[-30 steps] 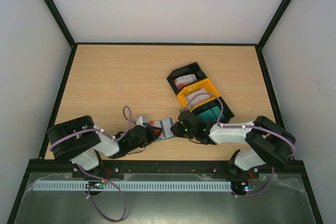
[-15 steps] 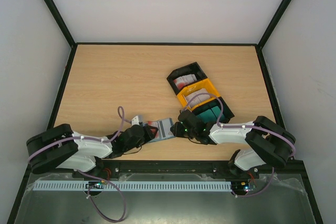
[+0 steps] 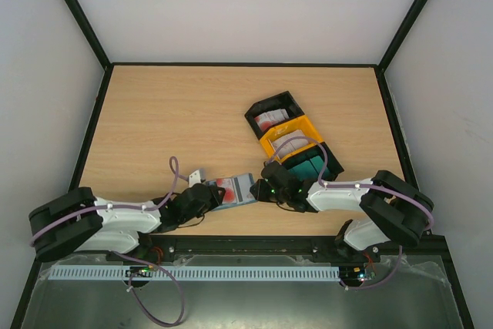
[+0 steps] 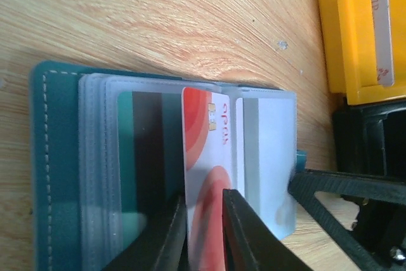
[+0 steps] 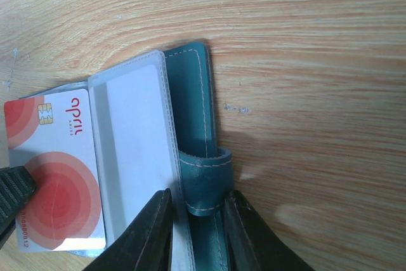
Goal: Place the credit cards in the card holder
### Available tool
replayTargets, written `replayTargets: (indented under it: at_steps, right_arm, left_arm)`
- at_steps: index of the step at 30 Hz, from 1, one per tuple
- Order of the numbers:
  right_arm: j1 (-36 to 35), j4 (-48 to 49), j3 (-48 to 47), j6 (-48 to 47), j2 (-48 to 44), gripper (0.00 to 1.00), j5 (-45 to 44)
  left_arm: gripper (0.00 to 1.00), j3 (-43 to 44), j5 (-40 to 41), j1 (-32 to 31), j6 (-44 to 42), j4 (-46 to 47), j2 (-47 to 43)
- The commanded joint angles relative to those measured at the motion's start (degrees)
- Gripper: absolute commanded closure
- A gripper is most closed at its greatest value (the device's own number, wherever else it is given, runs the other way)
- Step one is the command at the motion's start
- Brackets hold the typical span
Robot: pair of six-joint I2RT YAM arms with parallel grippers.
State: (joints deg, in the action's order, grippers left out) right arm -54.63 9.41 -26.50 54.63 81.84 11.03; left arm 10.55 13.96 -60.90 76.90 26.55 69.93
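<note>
The card holder (image 3: 240,188) lies open on the table near its front edge, teal outside with clear sleeves inside (image 4: 101,176). My left gripper (image 4: 204,195) is shut on a white credit card (image 4: 203,150) with red circles, held over the sleeves. In the right wrist view the same card (image 5: 57,176) lies at the holder's left. My right gripper (image 5: 198,193) is shut on the holder's teal edge at its snap tab (image 5: 204,182). From above, the left gripper (image 3: 214,195) and right gripper (image 3: 263,189) flank the holder. More credit cards stand in the far black bin (image 3: 269,119) and the yellow bin (image 3: 290,142).
A three-bin tray stands just behind the right gripper: a black bin (image 3: 279,104), a yellow bin (image 3: 306,125) and a second black bin (image 3: 312,163). The yellow bin (image 4: 355,49) shows close by in the left wrist view. Black frame rails edge the table.
The left arm has dropped low and stretched out to the left. Its gripper has slid back slightly, and more of the red-marked card shows over the open holder. The right arm has not moved.
</note>
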Motion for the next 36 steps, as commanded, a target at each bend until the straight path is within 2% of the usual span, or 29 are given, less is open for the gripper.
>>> replayTargets:
  at_steps: [1,4,6,17,27,29,36]
  right_arm:
    - [-0.6,-6.2,1.1,-0.4,0.6,0.78,0.4]
    - [-0.5,-6.3,1.2,-0.6,0.9,0.78,0.6]
    - [-0.6,-6.3,1.2,-0.7,1.0,0.79,0.7]
    - [-0.5,-4.9,1.5,-0.6,2.1,0.82,1.7]
    - [-0.5,-5.1,1.5,-0.6,2.3,0.83,1.3]
    - [-0.5,-5.1,1.5,-0.7,2.4,0.85,1.3]
    - [-0.5,-5.2,1.5,-0.4,2.6,0.88,1.0]
  left_arm:
    - [0.85,0.7,2.4,-0.4,-2.1,-3.5,-0.7]
    - [0.95,1.5,2.2,-0.4,-2.3,-3.5,1.7]
    - [0.97,1.6,1.9,-0.4,-2.2,-2.9,2.8]
    - [0.97,0.9,0.2,-0.4,-1.9,1.5,6.1]
    - [0.97,-1.4,0.7,-0.5,-0.5,3.3,-2.1]
    - [0.97,-1.8,1.6,-0.6,-0.5,2.8,-3.6]
    - [0.97,-3.6,1.3,-0.5,0.3,5.4,-2.6]
